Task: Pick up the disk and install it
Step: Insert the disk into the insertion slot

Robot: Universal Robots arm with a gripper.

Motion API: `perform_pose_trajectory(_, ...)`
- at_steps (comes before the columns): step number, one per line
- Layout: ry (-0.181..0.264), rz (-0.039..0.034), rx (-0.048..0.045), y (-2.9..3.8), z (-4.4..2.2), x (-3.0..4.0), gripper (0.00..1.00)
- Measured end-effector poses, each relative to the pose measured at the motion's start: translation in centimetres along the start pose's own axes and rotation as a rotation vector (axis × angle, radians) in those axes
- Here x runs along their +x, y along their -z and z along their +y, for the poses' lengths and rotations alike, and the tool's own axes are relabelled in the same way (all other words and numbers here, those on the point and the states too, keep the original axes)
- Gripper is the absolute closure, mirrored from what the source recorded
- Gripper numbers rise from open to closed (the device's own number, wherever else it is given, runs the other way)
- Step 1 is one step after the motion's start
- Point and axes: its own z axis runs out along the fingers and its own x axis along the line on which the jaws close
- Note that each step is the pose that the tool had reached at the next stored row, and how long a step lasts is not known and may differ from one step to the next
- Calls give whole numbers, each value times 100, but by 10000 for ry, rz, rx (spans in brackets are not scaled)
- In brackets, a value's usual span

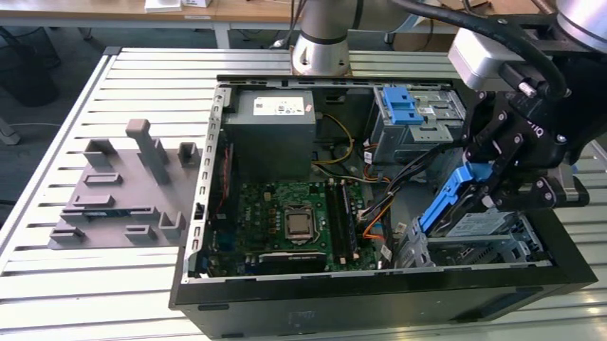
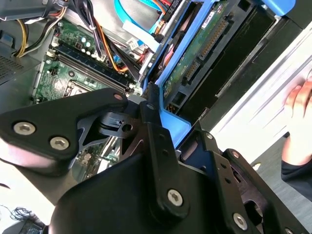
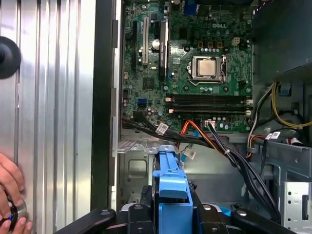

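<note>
Gripper (image 1: 495, 190), black and two-fingered, grips the blue plastic frame of the flat silver metal disk (image 1: 471, 224), holding it steeply tilted over the grey metal drive bay (image 1: 485, 250) at the exterior view's right end of the open black computer case (image 1: 379, 293).

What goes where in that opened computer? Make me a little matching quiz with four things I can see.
Things:
1. disk
2. power-supply box
3. processor
4. grey fixture plate

Places:
A. on the table, outside the case
B. middle of the green board
C. tilted, clamped in the gripper
D. case corner by the arm's base

Pairs: 1-C, 2-D, 3-B, 4-A.
</note>
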Motion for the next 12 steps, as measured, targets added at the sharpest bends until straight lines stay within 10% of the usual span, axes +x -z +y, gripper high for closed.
perform_pose_trajectory(12,0,0,0,-144,-4,8,63)
